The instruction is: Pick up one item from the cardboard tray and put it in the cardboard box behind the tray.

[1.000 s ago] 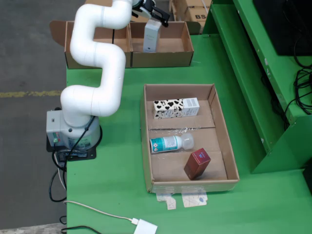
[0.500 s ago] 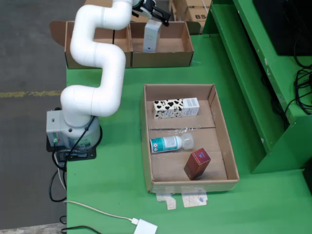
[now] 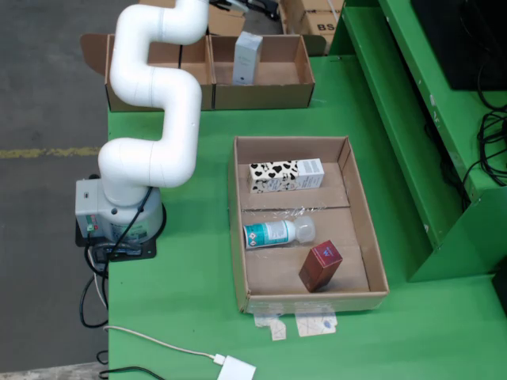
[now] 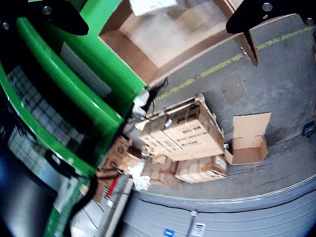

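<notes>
Now the white carton (image 3: pixel 247 58) stands upright inside the cardboard box (image 3: pixel 261 93); above it, fingers (image 4: pixel 264 12) spread apart, empty.

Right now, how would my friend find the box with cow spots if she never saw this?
In the still view, find the big cardboard tray on the green table. Look in its far section, nearest the two boxes at the back. The cow-spot carton lies there on its side, the only thing with black-and-white patches; its neighbours are a teal-and-white bottle and a dark red box.
</notes>
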